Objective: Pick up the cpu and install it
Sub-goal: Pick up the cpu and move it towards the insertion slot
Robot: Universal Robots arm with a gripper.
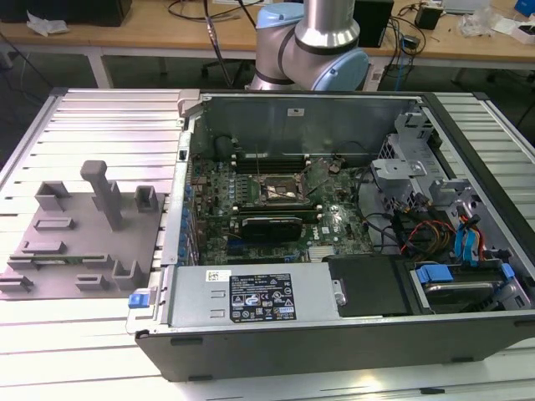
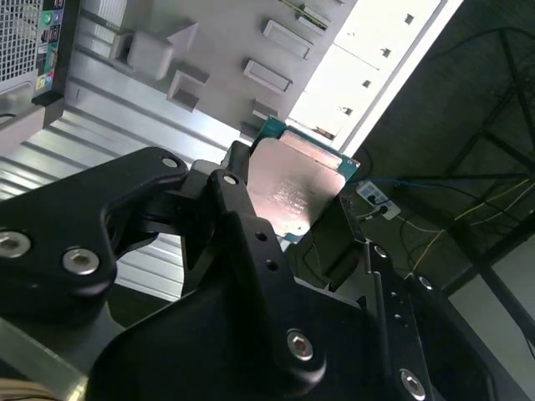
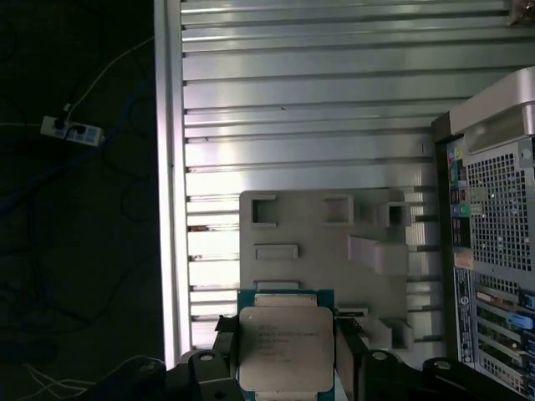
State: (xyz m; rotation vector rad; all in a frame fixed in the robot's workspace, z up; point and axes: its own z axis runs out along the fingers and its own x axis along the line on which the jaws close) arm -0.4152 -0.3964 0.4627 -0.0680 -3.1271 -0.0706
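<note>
Claw (image 2: 292, 188) grips one cpu (image 3: 284, 351) above one fixture plate (image 3: 309, 225).

I can read nothing here. Print too fine to make out covers the label (image 1: 262, 299) on the power supply (image 1: 196, 296) and a white sticker (image 1: 296, 111) on the case (image 1: 351, 125) wall. In the first wrist view, faint engraving crosses the cpu (image 3: 285, 348).

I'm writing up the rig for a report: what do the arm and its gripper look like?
The arm is a silver-grey metal tube with rounded pale blue joint caps. The gripper is matte black, built of angular linked bars with silver screw heads and small holes along its fingers.
</note>
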